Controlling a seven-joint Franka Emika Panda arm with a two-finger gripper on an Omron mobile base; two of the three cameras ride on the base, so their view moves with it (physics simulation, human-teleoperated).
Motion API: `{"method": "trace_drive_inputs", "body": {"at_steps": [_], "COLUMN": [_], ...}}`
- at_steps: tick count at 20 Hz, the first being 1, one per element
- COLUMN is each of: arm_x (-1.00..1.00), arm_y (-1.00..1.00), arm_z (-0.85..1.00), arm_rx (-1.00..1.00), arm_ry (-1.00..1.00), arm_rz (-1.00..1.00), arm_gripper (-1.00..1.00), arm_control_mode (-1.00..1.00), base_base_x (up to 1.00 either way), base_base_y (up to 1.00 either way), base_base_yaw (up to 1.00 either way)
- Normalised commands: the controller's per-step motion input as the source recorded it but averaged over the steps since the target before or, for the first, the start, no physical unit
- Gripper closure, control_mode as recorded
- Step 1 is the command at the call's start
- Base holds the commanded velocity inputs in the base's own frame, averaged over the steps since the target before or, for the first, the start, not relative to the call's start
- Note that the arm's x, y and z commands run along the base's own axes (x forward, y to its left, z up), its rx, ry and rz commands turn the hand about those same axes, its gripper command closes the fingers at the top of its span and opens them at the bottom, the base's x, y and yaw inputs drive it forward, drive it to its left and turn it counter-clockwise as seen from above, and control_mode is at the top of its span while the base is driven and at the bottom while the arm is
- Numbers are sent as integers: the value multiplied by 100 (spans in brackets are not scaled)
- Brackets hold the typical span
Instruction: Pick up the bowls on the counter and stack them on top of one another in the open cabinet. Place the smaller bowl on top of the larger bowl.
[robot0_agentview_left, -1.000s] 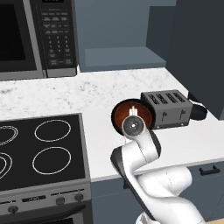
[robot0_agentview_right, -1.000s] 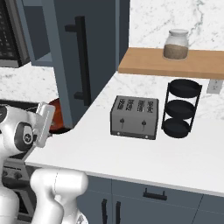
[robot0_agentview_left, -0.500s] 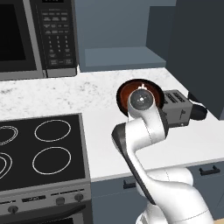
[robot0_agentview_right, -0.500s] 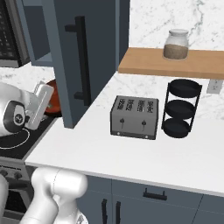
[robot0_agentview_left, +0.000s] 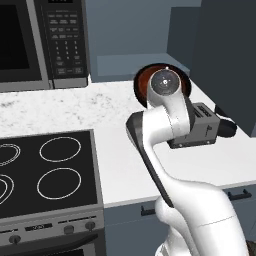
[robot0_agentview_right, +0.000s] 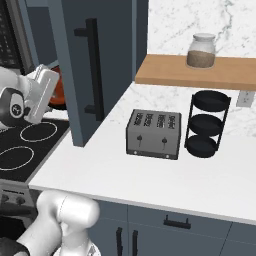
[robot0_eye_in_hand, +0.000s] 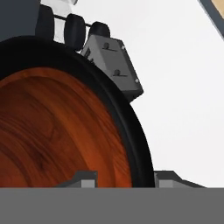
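White speckled marble counter (robot0_agentview_left: 60, 107) runs beside a black stovetop (robot0_agentview_left: 45, 172). Up above it, the robot's two-finger gripper (robot0_eye_in_hand: 124, 177) pinches the dark rim of the small round reddish-brown bowl (robot0_agentview_left: 147, 82), lifted off the counter, likely on its way to the blue-grey open cabinet (robot0_agentview_right: 82, 60). From the left you see the bowl peeking behind the white arm. From the right you see a silver toaster (robot0_agentview_right: 152, 134) and a black three-shelf rack (robot0_agentview_right: 206, 125). Close up, the hand camera shows the bowl's shiny wood-like inside.
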Motion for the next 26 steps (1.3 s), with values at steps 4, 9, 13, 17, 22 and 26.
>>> {"method": "trace_drive_inputs", "body": {"at_steps": [4, 9, 13, 17, 22, 26], "arm_x": [40, 52, 83, 82, 75, 80], "arm_y": [0, 0, -1, 0, -3, 0], "arm_z": [67, 50, 20, 16, 13, 0], "arm_rx": [0, 0, 0, 0, 0, 3], "arm_ry": [-2, -6, 0, 0, 0, 4], "arm_rz": [0, 0, 0, 0, -1, 0], "arm_gripper": [100, 100, 100, 100, 100, 100], "arm_control_mode": [-100, -100, -100, -100, -100, -100], "base_base_x": [0, 0, 0, 0, 0, 0], "base_base_y": [0, 0, 0, 0, 0, 0], "base_base_yaw": [0, 0, 0, 0, 0, 0]}}
